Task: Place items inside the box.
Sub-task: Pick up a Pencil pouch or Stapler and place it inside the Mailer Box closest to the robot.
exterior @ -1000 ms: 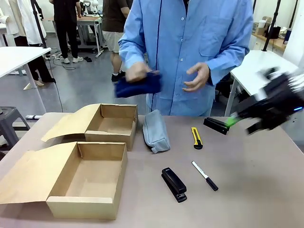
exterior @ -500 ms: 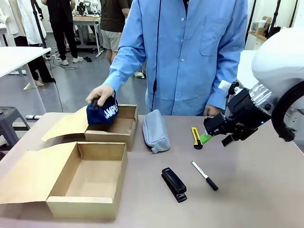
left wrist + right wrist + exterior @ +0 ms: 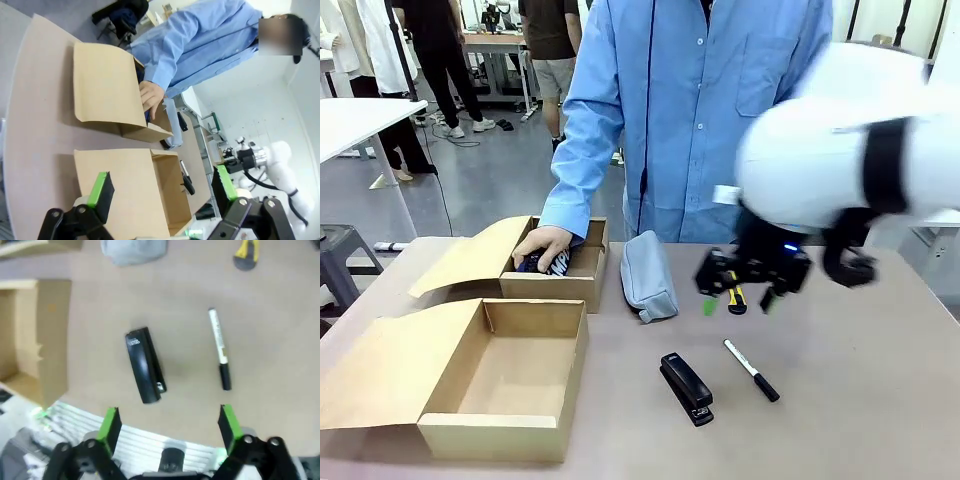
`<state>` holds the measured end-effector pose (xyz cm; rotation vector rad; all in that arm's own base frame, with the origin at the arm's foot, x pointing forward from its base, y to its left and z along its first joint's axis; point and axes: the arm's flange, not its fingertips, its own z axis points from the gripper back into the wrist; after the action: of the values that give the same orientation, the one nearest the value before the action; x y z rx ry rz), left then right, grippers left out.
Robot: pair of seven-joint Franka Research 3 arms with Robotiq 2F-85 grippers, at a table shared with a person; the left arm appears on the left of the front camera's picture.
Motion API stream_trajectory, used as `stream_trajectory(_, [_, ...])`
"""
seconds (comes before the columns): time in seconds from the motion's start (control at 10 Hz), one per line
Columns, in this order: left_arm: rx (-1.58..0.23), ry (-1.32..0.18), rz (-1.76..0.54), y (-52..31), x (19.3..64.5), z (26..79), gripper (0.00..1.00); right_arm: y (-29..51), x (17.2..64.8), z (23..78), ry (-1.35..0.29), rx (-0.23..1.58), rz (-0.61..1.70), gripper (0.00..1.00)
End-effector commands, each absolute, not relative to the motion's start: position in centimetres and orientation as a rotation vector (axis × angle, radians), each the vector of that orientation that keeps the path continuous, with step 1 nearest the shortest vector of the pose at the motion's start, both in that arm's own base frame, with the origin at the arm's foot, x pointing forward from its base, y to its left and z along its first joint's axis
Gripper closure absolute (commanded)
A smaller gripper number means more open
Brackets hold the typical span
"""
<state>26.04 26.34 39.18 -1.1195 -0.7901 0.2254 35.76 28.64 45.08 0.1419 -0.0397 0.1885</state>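
While the open right gripper (image 3: 737, 302) partly hides the yellow-black utility knife (image 3: 246, 251), the open left gripper (image 3: 162, 192) faces brown cardboard boxes (image 3: 100, 85) and a person's hand (image 3: 151, 97).

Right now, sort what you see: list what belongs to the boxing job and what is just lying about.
Job: far box, near box, navy pouch under the person's hand, grey pouch, stapler, marker, utility knife.
Lying about: grey stool, white side table, both off the work table.
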Motion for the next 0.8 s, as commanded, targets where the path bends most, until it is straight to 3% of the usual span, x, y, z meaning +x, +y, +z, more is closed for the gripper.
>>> stream_trajectory(0.0, [-1.127,-0.821,0.212,26.4,26.1,39.2,0.00,36.2,44.6,45.8,0.088,-0.006,0.149,0.00])
stream_trajectory(0.2, [-1.127,-0.821,0.212,26.4,26.1,39.2,0.00,41.2,50.3,43.5,-0.010,-0.051,0.013,0.00])
stream_trajectory(0.4, [-1.127,-0.821,0.212,26.4,26.1,39.2,0.00,43.0,53.9,40.7,-0.094,0.032,-0.039,0.00])
stream_trajectory(0.5, [-1.127,-0.821,0.212,26.4,26.1,39.2,0.00,43.0,54.0,40.3,-0.132,0.088,0.026,0.00])
stream_trajectory(0.6, [-1.127,-0.821,0.212,26.4,26.1,39.2,0.00,40.3,51.3,39.1,-0.052,-0.025,-0.013,0.00])
stream_trajectory(0.7, [-1.127,-0.821,0.212,26.4,26.1,39.2,0.00,40.3,51.3,39.1,-0.052,-0.025,-0.013,0.00])
